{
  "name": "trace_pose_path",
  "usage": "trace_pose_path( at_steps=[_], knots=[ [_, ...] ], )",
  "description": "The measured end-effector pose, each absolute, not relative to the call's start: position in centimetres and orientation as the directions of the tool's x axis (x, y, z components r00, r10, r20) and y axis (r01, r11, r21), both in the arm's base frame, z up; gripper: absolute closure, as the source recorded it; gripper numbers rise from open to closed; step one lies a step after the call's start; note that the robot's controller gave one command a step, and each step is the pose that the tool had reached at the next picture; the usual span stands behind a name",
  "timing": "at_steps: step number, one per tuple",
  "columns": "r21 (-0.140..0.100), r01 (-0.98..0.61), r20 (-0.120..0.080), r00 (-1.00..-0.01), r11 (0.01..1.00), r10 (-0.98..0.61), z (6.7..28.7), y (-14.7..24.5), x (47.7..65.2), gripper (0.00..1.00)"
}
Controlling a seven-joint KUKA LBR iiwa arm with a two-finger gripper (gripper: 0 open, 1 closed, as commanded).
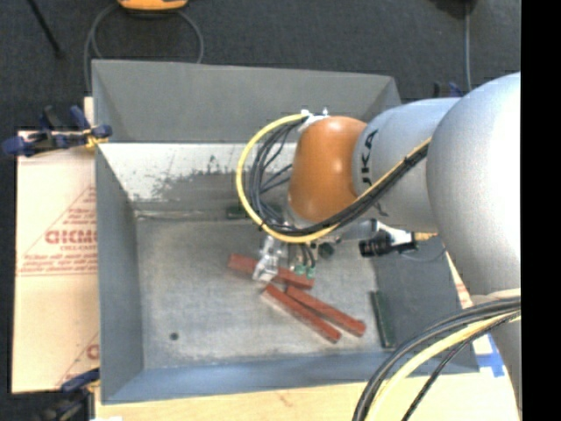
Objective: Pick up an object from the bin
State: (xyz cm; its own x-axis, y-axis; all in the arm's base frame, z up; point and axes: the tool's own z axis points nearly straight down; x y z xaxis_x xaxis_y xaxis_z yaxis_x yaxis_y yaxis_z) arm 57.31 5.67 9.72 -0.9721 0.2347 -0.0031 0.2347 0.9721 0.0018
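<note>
Low over the middle of the grey metal bin (184,298): two-finger gripper (273,268), right at the upper-left end of a small heap of long reddish-brown rectangular sticks (324,307). Heap slanted from the bin's centre toward its lower right corner. Pincer apart or together: cannot tell. Against the right wall, a flat dark green slab (383,320).

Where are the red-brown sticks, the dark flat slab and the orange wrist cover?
red-brown sticks (302,314), camera view, middle of the lowest stick.
dark flat slab (412,301), camera view, its top face.
orange wrist cover (324,169), camera view, its domed middle.
</note>
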Motion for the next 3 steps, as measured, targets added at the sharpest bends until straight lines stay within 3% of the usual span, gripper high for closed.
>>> trace_pose_path(
  at_steps=[3],
  knots=[
    [0.002,0.234,-0.002,-0.972,0.972,0.234,10.83,5.65,57.32,1.0]
  ],
)
